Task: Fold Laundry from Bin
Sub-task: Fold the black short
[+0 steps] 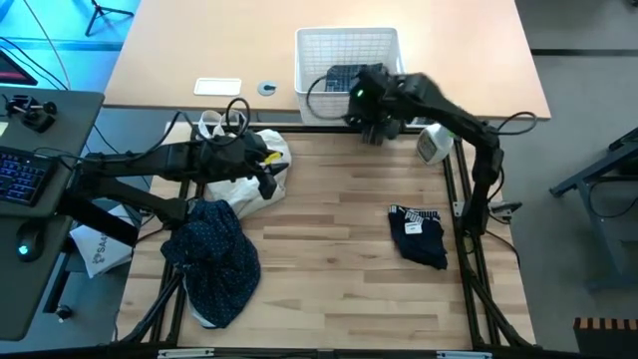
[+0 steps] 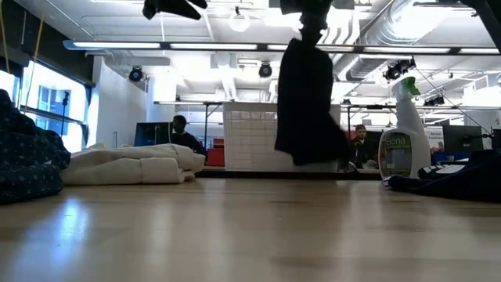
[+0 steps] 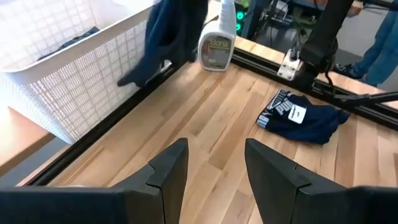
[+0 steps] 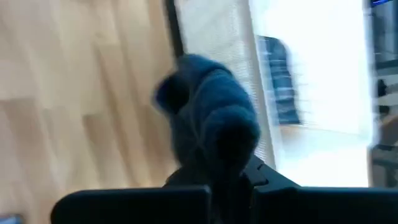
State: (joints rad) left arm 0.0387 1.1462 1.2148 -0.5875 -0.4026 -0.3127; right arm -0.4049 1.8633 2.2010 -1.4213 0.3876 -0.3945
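A: Where was the laundry at that point?

B: Spread about. A dark navy garment [image 2: 305,102] hung in the air, pinched in the right gripper [image 1: 377,128] just in front of the bin [image 1: 347,48], at the table's far edge. A folded navy piece [image 1: 419,235] lay on the right side of the table, and the dotted navy shirt [image 1: 214,254] sat in a loose heap at the near left.

A: So how far along?

B: Partway, I'd judge. One piece looked folded; the dotted shirt did not; the hanging one had yet to be laid down. Something dark remained in the bin.

A: And the left arm?

B: It waited over the cream cloth bag [image 1: 261,165], the left gripper [image 3: 214,165] spread with nothing between the fingers.

A: Did the views differ?

B: Yes. The low view showed the garment hanging clear of the tabletop, which the high view hid under the arm. The left wrist view showed a spray bottle [image 3: 217,40] standing just beside the hanging cloth.
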